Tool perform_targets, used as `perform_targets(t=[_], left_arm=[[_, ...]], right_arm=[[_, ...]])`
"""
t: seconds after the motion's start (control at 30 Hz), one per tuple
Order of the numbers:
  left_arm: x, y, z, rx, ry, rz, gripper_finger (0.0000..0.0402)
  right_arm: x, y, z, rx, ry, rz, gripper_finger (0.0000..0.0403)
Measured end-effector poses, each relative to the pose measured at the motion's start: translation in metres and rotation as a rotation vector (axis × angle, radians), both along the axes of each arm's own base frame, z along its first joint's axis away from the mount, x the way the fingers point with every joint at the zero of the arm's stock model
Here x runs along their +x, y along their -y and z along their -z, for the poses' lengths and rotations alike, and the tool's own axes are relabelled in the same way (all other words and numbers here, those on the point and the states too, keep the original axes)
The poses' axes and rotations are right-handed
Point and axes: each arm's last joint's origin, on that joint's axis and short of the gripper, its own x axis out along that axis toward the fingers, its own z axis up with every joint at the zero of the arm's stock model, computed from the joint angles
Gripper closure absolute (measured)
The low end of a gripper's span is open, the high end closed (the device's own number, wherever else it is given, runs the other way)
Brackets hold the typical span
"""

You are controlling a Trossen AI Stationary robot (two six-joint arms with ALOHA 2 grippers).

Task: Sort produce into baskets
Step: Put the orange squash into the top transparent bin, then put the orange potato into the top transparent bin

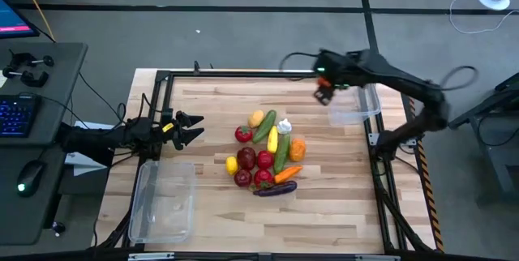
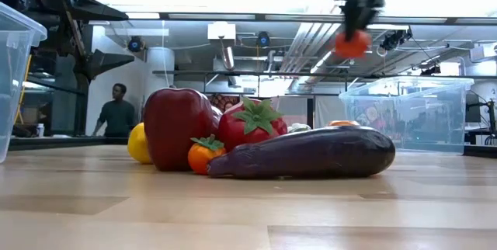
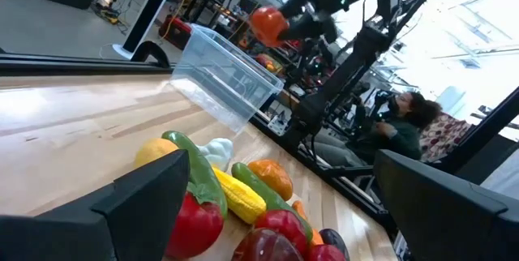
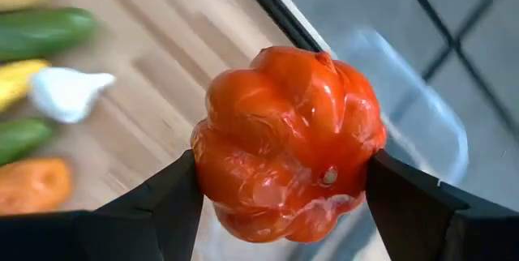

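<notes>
Purple and glossy, the eggplant (image 2: 311, 154) lies nearest on the wooden table (image 1: 349, 204), at the near edge of the heap of produce. Just behind it in the heap sit a dark red apple (image 2: 176, 127), a small orange fruit (image 2: 203, 155), a red strawberry-like piece (image 2: 251, 123) and a yellow lemon (image 2: 138, 143). From above, the heap also holds green cucumbers (image 1: 281, 152), a yellow corn-like piece (image 1: 272, 139), white garlic (image 1: 285, 126) and an orange carrot (image 1: 288, 173).

Left of the heap, one clear basket (image 1: 163, 199) stands at the table's near corner. Just beyond that basket, the left gripper (image 1: 195, 128) waits well above the table, jaws spread wide and empty, pointing toward the heap.

Farther back and to the right of the heap, the right gripper (image 1: 326, 91) hangs high, its two dark fingers (image 4: 154, 208) clamped on the sides of a ribbed red-orange tomato (image 4: 288, 141). It hovers by the inner edge of the second clear basket (image 1: 354, 107), which stands at the far right of the table.

Beyond the table, a person (image 2: 117, 112) stands in the room.
</notes>
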Motion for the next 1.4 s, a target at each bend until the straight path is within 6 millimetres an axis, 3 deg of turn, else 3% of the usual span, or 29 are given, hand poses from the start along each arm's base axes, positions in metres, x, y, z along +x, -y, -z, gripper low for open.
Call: perform_targets(t=[0.2, 0.4, 0.8, 1.07, 1.27, 1.4], left_arm=[[0.0, 0.0, 0.0, 0.0, 0.0, 0.0, 0.0023], [0.0, 0.0, 0.0, 0.0, 0.0, 0.001, 0.0023], [0.0, 0.0, 0.0, 0.0, 0.0, 0.001, 0.0023], [0.0, 0.0, 0.0, 0.0, 0.0, 0.001, 0.0023], [0.0, 0.0, 0.0, 0.0, -0.001, 0.001, 0.0023], [0.0, 0.0, 0.0, 0.0, -0.001, 0.001, 0.0023]], right_arm=[[-0.06, 0.001, 0.027, -0.025, 0.042, 0.361, 0.0119], [-0.079, 0.002, 0.042, 0.013, 0.109, 0.528, 0.0084], [-0.076, 0.006, 0.044, 0.076, 0.09, 0.336, 0.006], [-0.078, 0.006, 0.044, 0.052, 0.071, 0.369, 0.0008], [-0.076, 0.007, 0.044, 0.041, 0.092, 0.415, 0.0009], [-0.074, 0.007, 0.027, 0.082, 0.203, 0.419, 0.0004]])
